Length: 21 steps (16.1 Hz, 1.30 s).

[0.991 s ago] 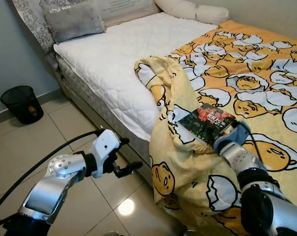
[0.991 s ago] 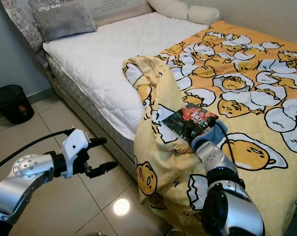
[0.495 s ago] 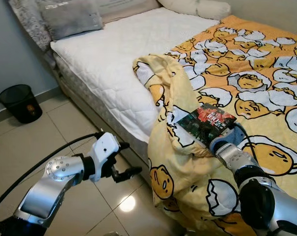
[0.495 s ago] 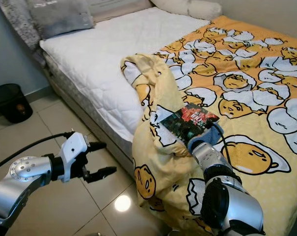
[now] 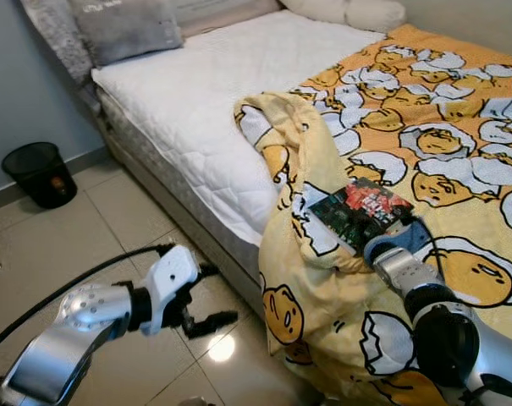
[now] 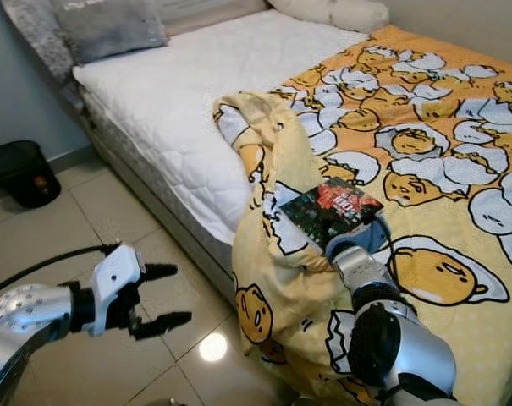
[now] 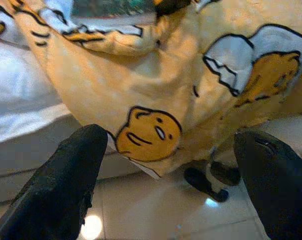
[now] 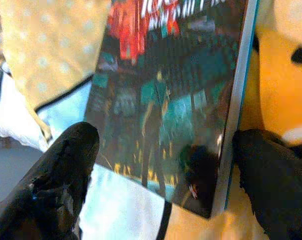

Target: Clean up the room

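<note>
A book (image 5: 361, 211) with a dark green and red cover lies on the yellow egg-print blanket (image 5: 459, 127), close to the bed's near edge. My right arm (image 5: 404, 271) reaches up to its near end. In the right wrist view my right gripper (image 8: 164, 135) is open, and the book (image 8: 165, 95) lies between its two black fingers (image 8: 66, 170). My left gripper (image 5: 217, 294) hangs open over the tiled floor beside the bed and holds nothing. From the left wrist, the draped blanket (image 7: 155, 100) is straight ahead.
A bunched fold of blanket (image 5: 281, 144) spills over the bed edge toward the floor. Left of it is bare white mattress (image 5: 205, 85), with a grey pillow (image 5: 124, 30) at the head. A black bin (image 5: 34, 173) stands by the wall on the tiled floor (image 5: 95, 228).
My left arm has moved slightly, with its gripper still open. The right gripper stays at the book. The camera has shifted slightly.
</note>
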Motion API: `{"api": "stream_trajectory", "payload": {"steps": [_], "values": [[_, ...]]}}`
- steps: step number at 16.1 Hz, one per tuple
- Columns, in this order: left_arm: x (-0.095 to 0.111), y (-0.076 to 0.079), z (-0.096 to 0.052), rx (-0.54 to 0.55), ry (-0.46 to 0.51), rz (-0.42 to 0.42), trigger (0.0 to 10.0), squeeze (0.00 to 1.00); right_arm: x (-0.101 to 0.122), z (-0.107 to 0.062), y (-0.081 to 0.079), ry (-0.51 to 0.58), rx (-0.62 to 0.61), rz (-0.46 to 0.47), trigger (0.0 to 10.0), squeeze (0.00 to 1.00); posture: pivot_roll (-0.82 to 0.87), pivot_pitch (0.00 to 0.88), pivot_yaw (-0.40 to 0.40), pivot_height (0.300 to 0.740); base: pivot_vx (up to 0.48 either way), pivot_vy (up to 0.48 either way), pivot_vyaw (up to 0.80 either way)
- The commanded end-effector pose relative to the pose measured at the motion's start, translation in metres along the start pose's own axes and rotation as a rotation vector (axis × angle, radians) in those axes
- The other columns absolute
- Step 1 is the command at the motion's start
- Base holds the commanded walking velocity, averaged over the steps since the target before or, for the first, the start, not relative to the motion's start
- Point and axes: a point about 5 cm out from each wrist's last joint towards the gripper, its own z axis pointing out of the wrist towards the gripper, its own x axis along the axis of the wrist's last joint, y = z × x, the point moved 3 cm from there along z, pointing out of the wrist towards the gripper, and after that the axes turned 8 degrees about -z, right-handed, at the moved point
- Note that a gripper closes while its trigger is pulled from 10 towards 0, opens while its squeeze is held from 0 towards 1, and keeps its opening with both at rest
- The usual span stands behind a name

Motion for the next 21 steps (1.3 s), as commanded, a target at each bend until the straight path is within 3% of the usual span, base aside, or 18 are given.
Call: {"api": "stream_trajectory", "payload": {"steps": [1, 4, 6, 9, 12, 13, 14, 21], "values": [[0.003, 0.001, -0.006, 0.009, -0.002, 0.004, 10.0, 1.0, -0.012, 0.0, 0.002, -0.035, -0.02, -0.01, 10.0, 0.0, 0.11, 0.073, 0.059, 0.74, 0.0, 0.0, 0.0], [0.0, 0.01, -0.01, 0.0, -0.018, -0.013, 10.0, 1.0, -0.024, -0.001, 0.01, -0.061, -0.058, -0.017, 10.0, 0.0, 0.13, 0.104, 0.062, 0.74, 0.0, 0.0, 0.0], [0.0, 0.014, -0.011, 0.0, -0.015, -0.018, 10.0, 1.0, -0.023, -0.001, 0.011, -0.035, -0.04, 0.049, 10.0, 0.0, 0.14, 0.114, 0.065, 0.74, 0.0, 0.0, 0.0], [0.005, 0.011, -0.011, 0.012, -0.003, -0.015, 10.0, 1.0, 0.008, 0.0, -0.008, 0.11, 0.08, 0.221, 10.0, 0.0, 0.13, 0.099, 0.069, 0.74, 0.0, 0.0, 0.0], [0.008, 0.01, -0.008, 0.013, 0.007, -0.009, 10.0, 1.0, 0.028, -0.001, -0.021, 0.191, 0.159, 0.305, 10.0, 0.0, 0.12, 0.082, 0.072, 0.74, 0.0, 0.0, 0.0], [0.01, 0.01, -0.007, 0.012, 0.012, -0.007, 10.0, 1.0, 0.035, -0.002, -0.028, 0.222, 0.202, 0.337, 3.8, 0.0, 0.12, 0.075, 0.07, 0.74, 0.0, 0.0, 0.0], [0.011, 0.01, -0.006, 0.011, 0.015, -0.005, 10.0, 1.0, 0.037, -0.002, -0.03, 0.23, 0.222, 0.35, 0.2, 0.0, 0.12, 0.073, 0.068, 0.74, 0.0, 0.0, 0.0], [0.013, 0.009, -0.004, 0.024, 0.03, -0.005, 10.0, 1.0, 0.032, -0.002, -0.033, 0.224, 0.227, 0.333, 0.0, 0.0, 0.12, 0.071, 0.054, 0.74, 0.0, 0.0, 0.0]]}}
